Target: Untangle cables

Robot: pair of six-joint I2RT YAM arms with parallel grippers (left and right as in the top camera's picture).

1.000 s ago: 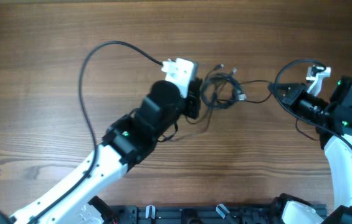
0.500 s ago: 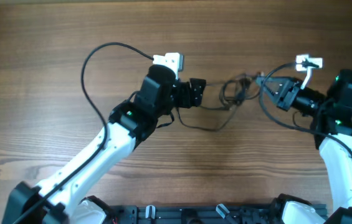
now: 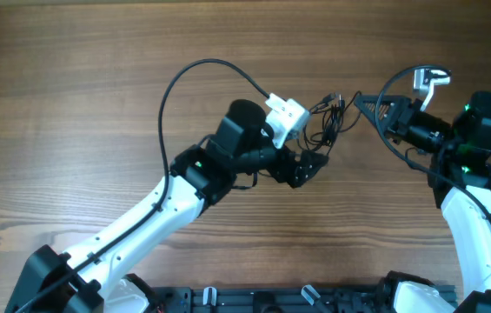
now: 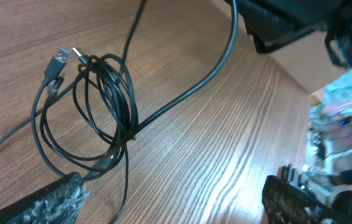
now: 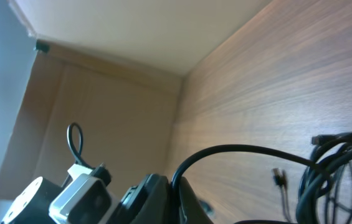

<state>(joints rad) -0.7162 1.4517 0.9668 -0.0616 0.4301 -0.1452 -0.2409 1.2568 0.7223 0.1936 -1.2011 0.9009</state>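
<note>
Overhead view: the cables (image 3: 329, 123) form a small knotted bundle of thin black cords hanging above the wooden counter (image 3: 71, 78), right of centre and toward its far edge. The left claw (image 3: 308, 166), jaws apart, sits just beside the bundle on its near side. The right claw (image 3: 360, 99) is closed on a strand leading from the bundle's right side.

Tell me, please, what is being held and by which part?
The right gripper pinches one strand leading off the cables; the left gripper holds nothing.
</note>
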